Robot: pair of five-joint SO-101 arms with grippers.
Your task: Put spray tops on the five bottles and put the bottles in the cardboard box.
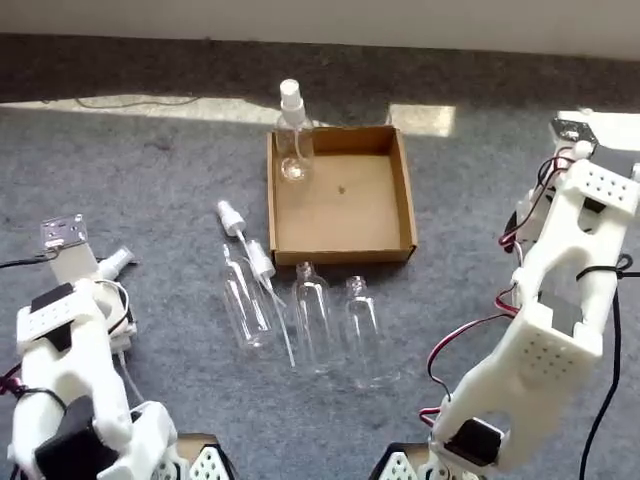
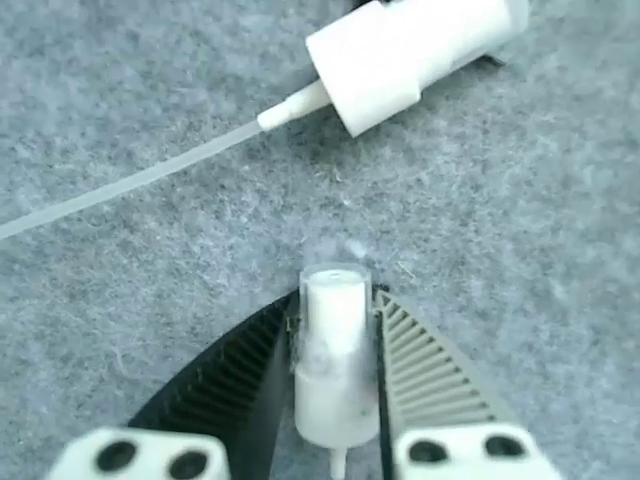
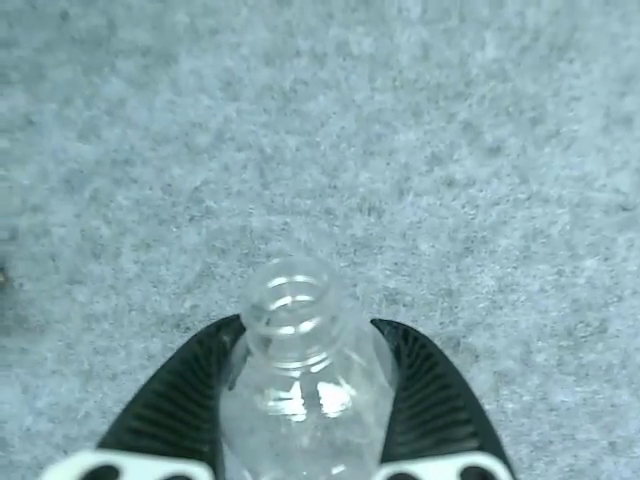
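My left gripper is shut on a white spray top, held just above the grey carpet. Beyond it lies another spray top with a long clear tube. My right gripper is shut on a clear bottle whose open neck points away from the wrist. The cardboard box sits at the middle back, and one capped bottle stands in its far left corner. Three open bottles lie side by side in front of the box. Two loose spray tops lie at the box's left.
Grey carpet covers the whole work area. The left arm stands at the near left with a spray top beside it. The right arm rises along the right side. A pale strip runs along the carpet behind the box.
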